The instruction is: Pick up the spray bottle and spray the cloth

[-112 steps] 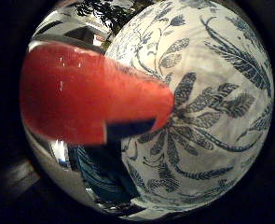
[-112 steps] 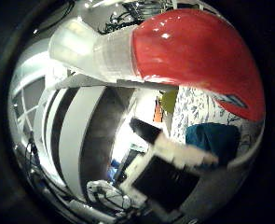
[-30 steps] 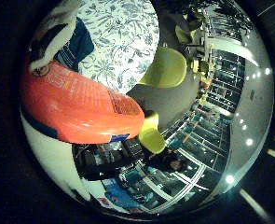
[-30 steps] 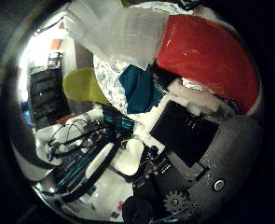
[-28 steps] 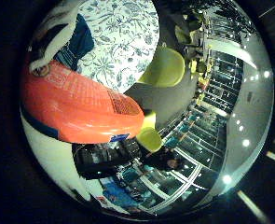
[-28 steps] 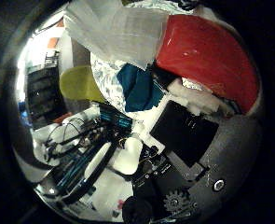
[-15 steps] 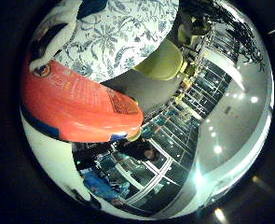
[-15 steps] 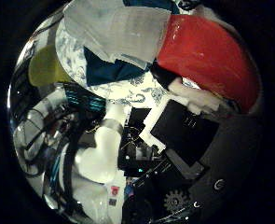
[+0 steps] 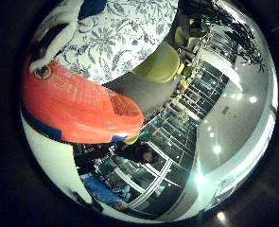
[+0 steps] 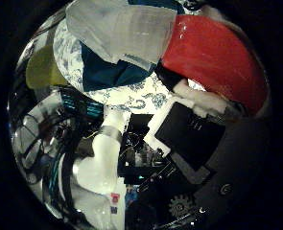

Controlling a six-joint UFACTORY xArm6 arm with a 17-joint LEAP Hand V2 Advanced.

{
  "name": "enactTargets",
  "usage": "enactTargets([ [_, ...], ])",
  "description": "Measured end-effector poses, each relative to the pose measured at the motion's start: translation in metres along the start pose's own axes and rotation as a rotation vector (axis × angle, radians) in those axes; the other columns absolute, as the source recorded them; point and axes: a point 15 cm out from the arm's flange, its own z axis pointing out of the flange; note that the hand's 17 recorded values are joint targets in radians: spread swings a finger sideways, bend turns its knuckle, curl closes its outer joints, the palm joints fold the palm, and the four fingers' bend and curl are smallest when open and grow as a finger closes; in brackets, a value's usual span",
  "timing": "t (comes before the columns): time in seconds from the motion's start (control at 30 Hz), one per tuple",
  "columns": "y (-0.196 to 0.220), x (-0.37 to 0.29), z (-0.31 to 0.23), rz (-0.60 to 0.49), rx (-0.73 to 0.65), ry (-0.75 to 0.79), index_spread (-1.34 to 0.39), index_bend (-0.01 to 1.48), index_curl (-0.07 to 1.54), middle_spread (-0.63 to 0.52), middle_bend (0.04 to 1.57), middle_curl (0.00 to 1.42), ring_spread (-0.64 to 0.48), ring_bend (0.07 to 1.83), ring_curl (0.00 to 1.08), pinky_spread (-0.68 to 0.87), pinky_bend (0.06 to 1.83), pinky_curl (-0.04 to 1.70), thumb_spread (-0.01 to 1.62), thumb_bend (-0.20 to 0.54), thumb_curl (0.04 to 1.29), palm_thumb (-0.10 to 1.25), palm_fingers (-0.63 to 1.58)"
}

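My right hand (image 10: 187,132) is shut on a red spray bottle (image 10: 214,56). The bottle lies close against the palm, with the hand's white and black fingers beside it. Its pale, translucent spray head (image 10: 118,33) reaches out over a teal cloth (image 10: 114,73). The cloth lies on a table with a blue and white floral tablecloth (image 10: 139,97), close to the spray head. In the little finger side palm view the bottle's red body (image 9: 68,102) fills one side, with the floral tablecloth (image 9: 120,33) beyond it.
A yellow-green chair (image 9: 160,61) stands beside the table and also shows in the thumb side palm view (image 10: 43,67). A white arm segment (image 10: 98,158) and dark equipment lie past the table's edge. Shelving and ceiling lights (image 9: 215,149) fill the room behind.
The bottle stays in my hand. The whole picture has turned: earlier the tablecloth filled the view close by, now the table and cloth lie farther off and the room shows.
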Motion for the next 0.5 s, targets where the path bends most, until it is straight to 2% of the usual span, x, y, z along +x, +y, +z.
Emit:
enactTargets([
  [0.2,-0.012,0.014,-0.076,0.071,0.153,-0.121,-0.19,1.16,0.82,-0.08,1.40,0.68,-0.21,1.35,0.81,-0.20,1.01,1.41,0.95,-0.013,0.76,1.08,1.13],
  [0.37,-0.034,0.000,-0.139,0.060,0.287,-0.304,-0.19,1.16,0.82,-0.08,1.40,0.68,-0.21,1.35,0.80,-0.20,1.02,1.40,0.95,-0.013,0.76,1.08,1.13],
  [0.5,-0.049,-0.017,-0.165,0.045,0.356,-0.452,-0.19,1.16,0.82,-0.08,1.39,0.68,-0.21,1.36,0.80,-0.20,1.02,1.39,0.95,-0.012,0.76,1.09,1.13],
])
